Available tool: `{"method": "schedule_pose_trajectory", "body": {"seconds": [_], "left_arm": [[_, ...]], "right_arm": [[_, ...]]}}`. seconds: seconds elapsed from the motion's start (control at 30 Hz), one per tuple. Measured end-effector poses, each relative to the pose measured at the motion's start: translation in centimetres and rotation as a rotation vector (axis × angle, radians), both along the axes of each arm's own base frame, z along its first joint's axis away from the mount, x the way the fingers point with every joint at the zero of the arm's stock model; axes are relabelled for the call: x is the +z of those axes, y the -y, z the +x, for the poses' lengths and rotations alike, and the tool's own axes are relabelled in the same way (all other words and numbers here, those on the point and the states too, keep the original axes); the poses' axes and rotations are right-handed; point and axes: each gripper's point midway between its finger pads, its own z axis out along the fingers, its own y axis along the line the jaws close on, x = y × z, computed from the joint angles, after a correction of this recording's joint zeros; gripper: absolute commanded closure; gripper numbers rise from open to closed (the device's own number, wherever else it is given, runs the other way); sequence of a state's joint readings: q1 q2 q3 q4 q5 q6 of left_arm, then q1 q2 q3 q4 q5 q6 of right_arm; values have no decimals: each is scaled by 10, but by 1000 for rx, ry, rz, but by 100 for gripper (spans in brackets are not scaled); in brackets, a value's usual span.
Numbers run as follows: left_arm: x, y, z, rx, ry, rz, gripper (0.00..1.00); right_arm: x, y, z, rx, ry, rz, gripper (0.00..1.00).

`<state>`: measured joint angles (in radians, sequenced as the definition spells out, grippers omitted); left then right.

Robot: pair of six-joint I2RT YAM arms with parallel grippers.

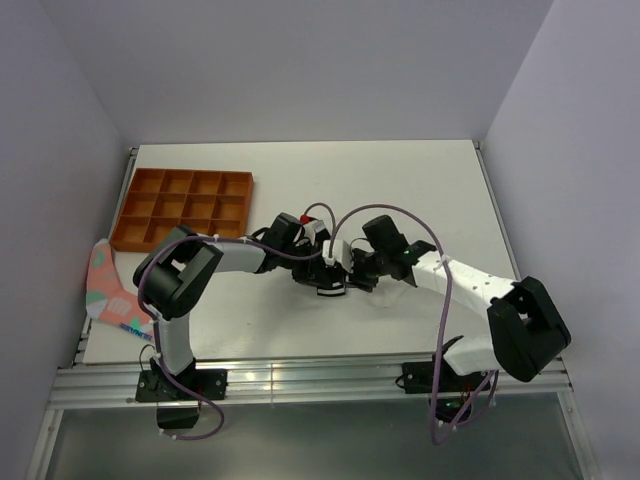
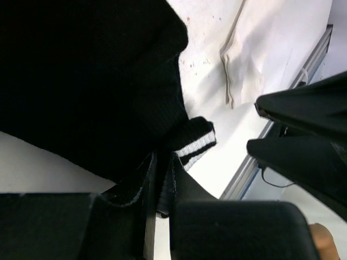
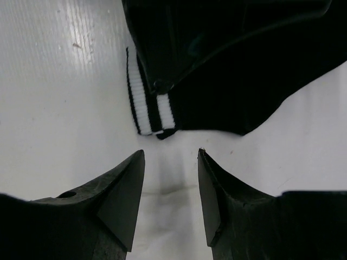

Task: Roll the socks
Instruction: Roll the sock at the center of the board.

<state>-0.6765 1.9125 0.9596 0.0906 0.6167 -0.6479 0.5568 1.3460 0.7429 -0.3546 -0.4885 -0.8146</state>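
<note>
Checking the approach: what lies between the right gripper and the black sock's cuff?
Only bare white tabletop, in the right wrist view, separates the right gripper from the black sock.

- Overhead view: bright, even, diffuse light; soft shadows on the table (image 1: 300, 170).
- My wrist views: black sock (image 2: 81, 81) renders near-solid dark; my near fingers (image 3: 119, 200) are blurred and unlit.

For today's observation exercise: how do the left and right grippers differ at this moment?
The left gripper is shut, pinching the black sock; the right gripper stands open and holds nothing. The left touches the fabric; the right's tips lie just short of the striped cuff. Both are black.
</note>
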Motion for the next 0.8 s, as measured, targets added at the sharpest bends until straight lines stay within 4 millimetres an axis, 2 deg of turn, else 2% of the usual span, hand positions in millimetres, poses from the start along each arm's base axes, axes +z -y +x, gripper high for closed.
{"method": "schedule_pose_trajectory", "body": {"seconds": [0.13, 0.4, 0.53, 0.8], "left_arm": [[0, -1, -4, -12, -24, -3, 100], [-1, -3, -7, -22, -53, -10, 100], [-1, -3, -7, -24, -59, -13, 100], [-1, -3, -7, -25, -60, -14, 100]], "right_arm": [[4, -17, 1, 52, 83, 6, 49], [-4, -40, -16, 150, 147, -32, 48], [-12, -44, -22, 183, 166, -67, 48], [-30, -46, -23, 209, 196, -150, 48]]}}
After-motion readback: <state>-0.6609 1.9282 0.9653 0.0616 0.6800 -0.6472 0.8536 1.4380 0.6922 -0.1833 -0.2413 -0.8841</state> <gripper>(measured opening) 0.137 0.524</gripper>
